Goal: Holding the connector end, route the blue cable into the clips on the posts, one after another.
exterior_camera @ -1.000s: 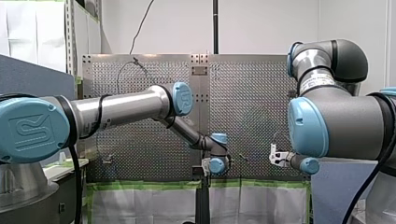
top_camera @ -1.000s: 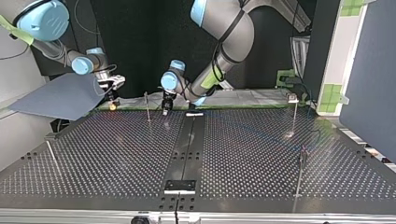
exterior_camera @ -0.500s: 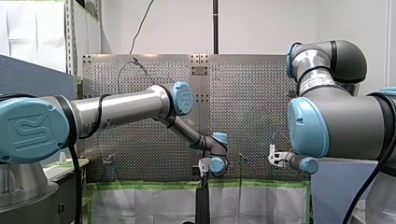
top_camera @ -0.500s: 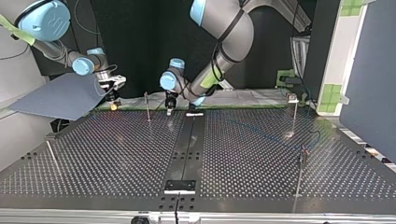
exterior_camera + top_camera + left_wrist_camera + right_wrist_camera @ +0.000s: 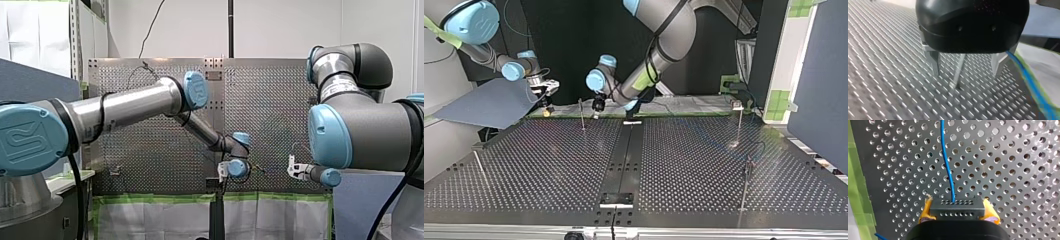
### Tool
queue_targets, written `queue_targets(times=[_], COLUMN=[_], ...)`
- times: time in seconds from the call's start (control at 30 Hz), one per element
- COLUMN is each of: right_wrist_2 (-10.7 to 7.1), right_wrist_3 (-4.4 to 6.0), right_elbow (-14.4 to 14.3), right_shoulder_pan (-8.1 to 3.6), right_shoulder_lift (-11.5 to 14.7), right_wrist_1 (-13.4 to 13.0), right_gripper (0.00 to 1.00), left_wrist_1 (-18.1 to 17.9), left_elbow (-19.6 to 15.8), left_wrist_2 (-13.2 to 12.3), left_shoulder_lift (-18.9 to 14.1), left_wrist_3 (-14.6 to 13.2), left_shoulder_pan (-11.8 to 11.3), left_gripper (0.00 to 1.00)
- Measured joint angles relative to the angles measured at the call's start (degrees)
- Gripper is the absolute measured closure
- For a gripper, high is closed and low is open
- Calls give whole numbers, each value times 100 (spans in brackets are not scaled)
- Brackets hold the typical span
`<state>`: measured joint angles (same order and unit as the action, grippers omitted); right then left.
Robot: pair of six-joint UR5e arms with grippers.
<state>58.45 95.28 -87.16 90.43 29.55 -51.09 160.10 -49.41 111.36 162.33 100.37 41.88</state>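
In the top view, my left gripper (image 5: pixel 596 111) sits just right of the post (image 5: pixel 582 116); my right gripper (image 5: pixel 545 110), further left of it, holds the connector (image 5: pixel 957 208), the cable (image 5: pixel 942 132) running ahead.

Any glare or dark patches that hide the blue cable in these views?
Right wrist view: even light, the blue cable shows plainly, running ahead from the connector. Left wrist view: my left gripper has a black body that blocks much, but the cable is bright beside one finger. Top view: pale sheen on the table, black backdrop, the cable hardly shows.
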Motion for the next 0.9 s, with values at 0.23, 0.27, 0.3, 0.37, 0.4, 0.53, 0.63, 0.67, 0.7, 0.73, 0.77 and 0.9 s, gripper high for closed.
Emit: queue_targets(times=[0.23,0.27,0.3,0.37,0.4,0.53,0.63,0.67,0.7,0.73,0.77,0.9], right_wrist_2=[0,0,0,1,1,1,1,1,1,1,1,-1], right_wrist_3=[1,1,1,1,1,1,1,1,1,1,1,1], right_elbow=[0,0,0,0,0,0,0,0,0,0,0,0], right_shoulder_pan=[36,38,39,39,40,46,46,46,46,46,47,55], right_shoulder_lift=[-5,-5,-5,-5,-5,-7,-7,-7,-7,-7,-8,-8], right_wrist_1=[26,27,27,24,21,6,1,0,-2,-3,-5,-6], right_gripper=[100,100,100,100,100,100,100,100,100,100,100,100], left_wrist_1=[-230,-237,-243,-247,-248,-231,-203,-196,-190,-187,-184,-186], left_elbow=[-426,-485,-562,-682,-759,-992,-1171,-1226,-1296,-1351,-1403,-1627], left_wrist_2=[114,139,166,196,212,258,277,280,280,279,275,162], left_shoulder_lift=[-427,-480,-533,-582,-598,-617,-619,-619,-619,-620,-620,-621], left_wrist_3=[-15,-14,-12,-11,-10,-12,-11,-11,-10,-10,-10,-36], left_shoulder_pan=[193,216,244,282,305,364,380,381,382,382,382,399], left_gripper=[0,0,0,0,0,0,0,0,0,0,0,0])
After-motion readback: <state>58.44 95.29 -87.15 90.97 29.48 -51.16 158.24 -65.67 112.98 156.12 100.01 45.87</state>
